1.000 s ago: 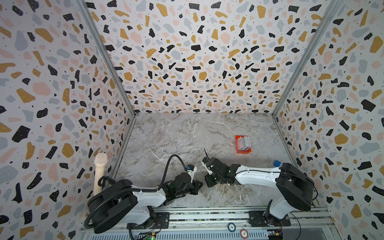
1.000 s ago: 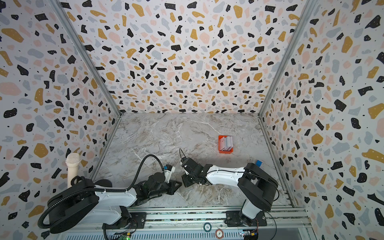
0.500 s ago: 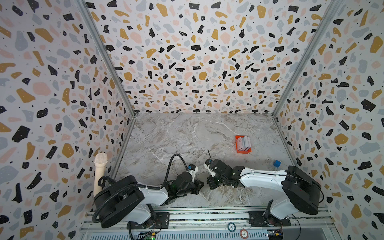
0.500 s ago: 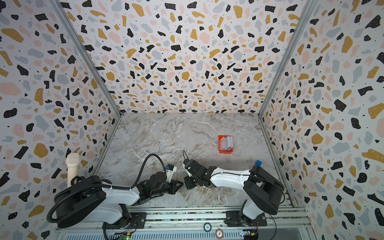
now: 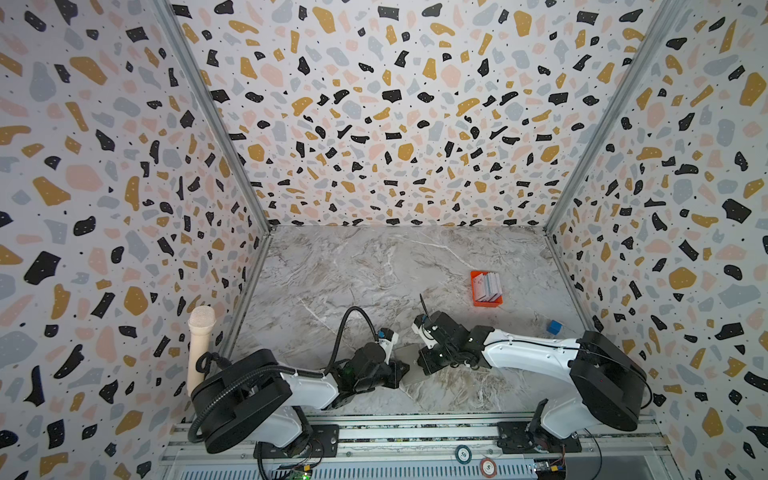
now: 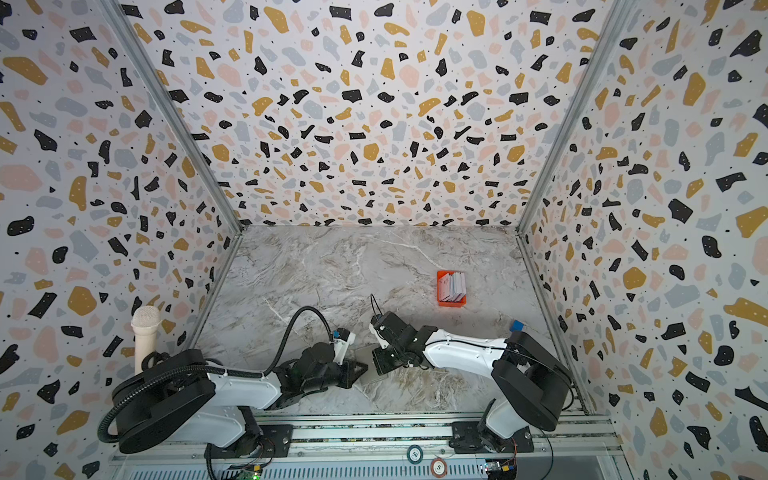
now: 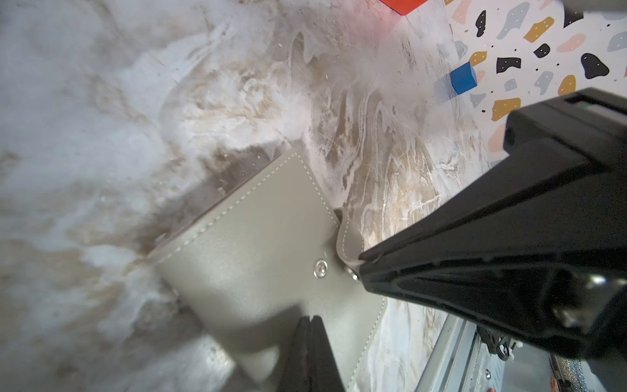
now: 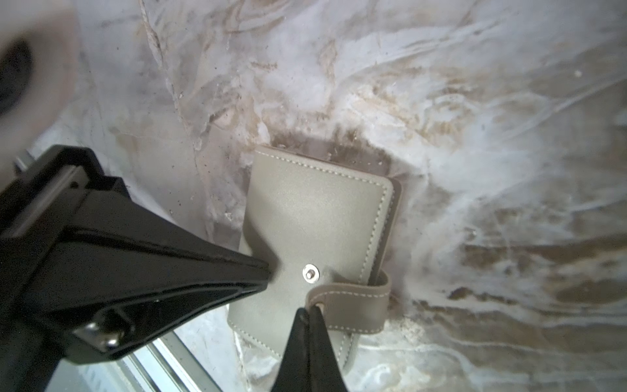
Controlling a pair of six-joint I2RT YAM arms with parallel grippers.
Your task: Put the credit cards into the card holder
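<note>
Folded card holder [image 7: 258, 237] lies at the table's [image 5: 374, 270] six o'clock. The clenched left gripper [image 7: 308, 319] apparently pins its cover so the right gripper [image 8: 307, 310], pinching the snap tab [image 8: 353, 298], can open it. Credit cards [image 5: 487, 286] wait at two o'clock.

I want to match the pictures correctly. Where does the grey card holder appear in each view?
In a top view: card holder near the front, between left end effector and right end effector.
In a top view: card holder likewise between them.
Left wrist: card holder mid-picture.
Right wrist: card holder mid-picture.
Shared landmark: both end effector tips, at it.
</note>
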